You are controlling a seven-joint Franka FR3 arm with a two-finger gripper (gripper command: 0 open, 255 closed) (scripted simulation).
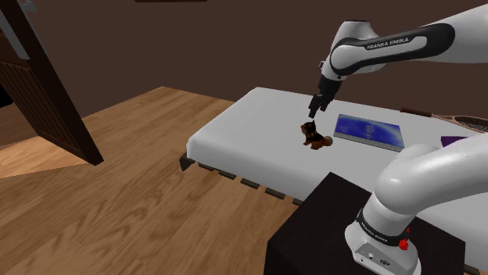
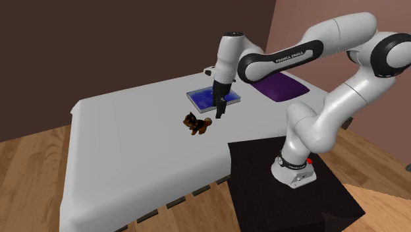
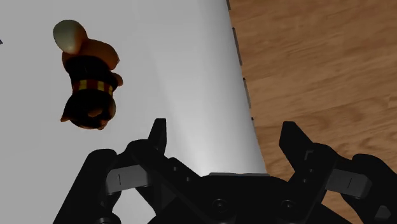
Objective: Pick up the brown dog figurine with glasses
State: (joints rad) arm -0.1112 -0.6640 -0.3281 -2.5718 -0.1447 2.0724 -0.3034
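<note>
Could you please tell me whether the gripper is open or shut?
Open: in the wrist view the gripper has its fingers apart, nothing between them; the dog figurine sits clear of them, untouched.

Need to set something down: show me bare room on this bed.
Free: the white bed from the brown dog figurine out to its edge by the wood floor. Crowded: beyond the figurine, where the flat blue book, purple mat and black gripper cluster.
</note>
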